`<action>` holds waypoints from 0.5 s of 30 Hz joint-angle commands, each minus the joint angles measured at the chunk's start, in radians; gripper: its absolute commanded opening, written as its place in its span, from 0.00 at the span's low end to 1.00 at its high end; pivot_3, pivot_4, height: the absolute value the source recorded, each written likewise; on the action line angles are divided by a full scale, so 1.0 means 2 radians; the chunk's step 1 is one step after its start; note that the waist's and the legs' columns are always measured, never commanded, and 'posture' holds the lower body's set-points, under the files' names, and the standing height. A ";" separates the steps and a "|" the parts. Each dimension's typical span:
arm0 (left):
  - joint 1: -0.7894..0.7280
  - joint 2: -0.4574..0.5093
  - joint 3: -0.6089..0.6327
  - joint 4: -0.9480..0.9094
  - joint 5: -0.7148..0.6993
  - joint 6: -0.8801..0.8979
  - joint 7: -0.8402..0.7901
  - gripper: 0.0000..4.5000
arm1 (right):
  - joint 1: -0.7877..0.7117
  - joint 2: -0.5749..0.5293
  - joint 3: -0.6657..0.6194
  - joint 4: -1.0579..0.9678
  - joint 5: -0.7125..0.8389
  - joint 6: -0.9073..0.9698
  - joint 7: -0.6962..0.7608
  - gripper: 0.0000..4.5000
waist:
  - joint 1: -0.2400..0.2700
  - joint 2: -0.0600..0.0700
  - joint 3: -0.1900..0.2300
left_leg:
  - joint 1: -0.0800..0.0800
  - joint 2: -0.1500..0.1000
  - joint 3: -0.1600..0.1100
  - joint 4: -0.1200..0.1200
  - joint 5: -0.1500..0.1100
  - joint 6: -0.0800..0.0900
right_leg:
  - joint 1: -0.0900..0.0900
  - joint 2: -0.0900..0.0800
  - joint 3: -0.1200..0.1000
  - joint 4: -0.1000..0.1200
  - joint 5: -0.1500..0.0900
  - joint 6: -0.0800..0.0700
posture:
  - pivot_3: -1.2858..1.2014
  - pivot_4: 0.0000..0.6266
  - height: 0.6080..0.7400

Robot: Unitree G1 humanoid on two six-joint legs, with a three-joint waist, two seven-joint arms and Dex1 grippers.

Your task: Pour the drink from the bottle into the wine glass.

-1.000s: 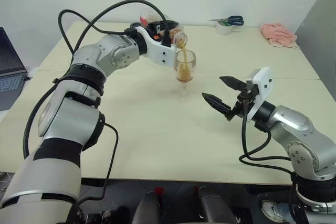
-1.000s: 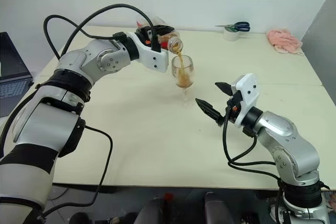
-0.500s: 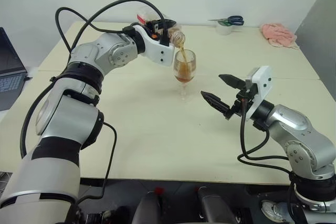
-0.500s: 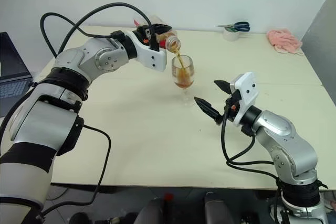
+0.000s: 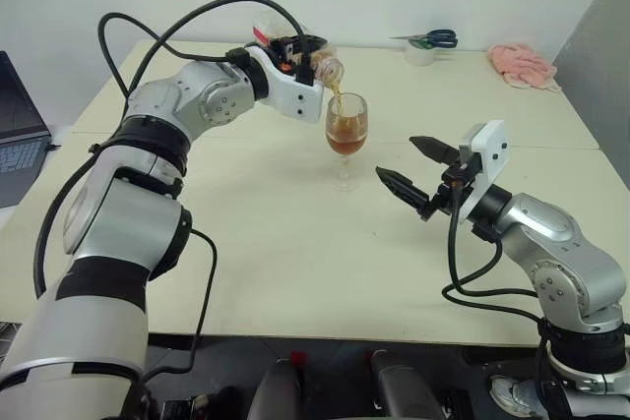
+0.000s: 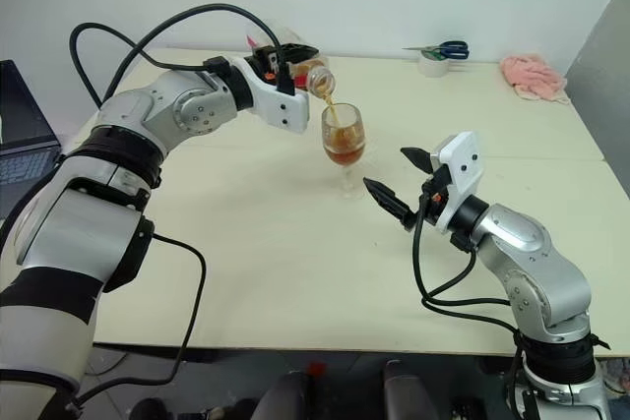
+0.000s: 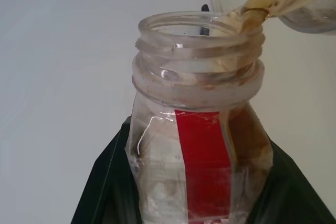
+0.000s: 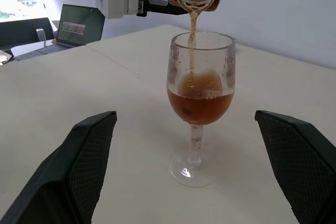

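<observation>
The left claw (image 5: 295, 51) is clamped on the bottle (image 5: 320, 64), which is tipped over with its open mouth just above the glass (image 5: 346, 135). A thin stream of drink (image 8: 192, 35) runs from the mouth into the bowl, which is partly filled with the reddish-brown liquid. The glass stands upright on the tabletop (image 5: 295, 243). The right claw (image 5: 413, 169) hangs just beside the glass, fingers wide apart, holding nothing
</observation>
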 commanded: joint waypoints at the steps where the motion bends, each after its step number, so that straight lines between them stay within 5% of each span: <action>1: -0.026 0.008 0.005 -0.010 -0.004 -0.004 0.008 0.40 | -0.011 0.000 -0.004 -0.006 0.002 -0.014 0.003 1.00 | 0.000 0.000 0.000 | 0.000 0.000 0.000 0.000 0.000 0.000 | 0.000 0.000 0.000 0.000 0.000 0.000 | 0.52 0.24 1.00; 11: -0.024 0.008 0.010 -0.011 -0.010 -0.006 0.002 0.40 | -0.013 0.000 -0.004 -0.004 0.002 -0.015 0.007 1.00 | 0.000 0.000 0.000 | 0.000 0.000 0.000 0.000 0.000 0.000 | 0.000 0.000 0.000 0.000 0.000 0.000 | 0.52 0.24 1.00; 15: -0.007 -0.018 0.075 0.013 -0.114 0.018 -0.085 0.40 | -0.016 -0.001 -0.002 -0.001 0.002 -0.017 0.011 1.00 | 0.000 0.000 0.000 | 0.000 0.000 0.000 0.000 0.000 0.000 | 0.000 0.000 0.000 0.000 0.000 0.000 | 0.52 0.24 1.00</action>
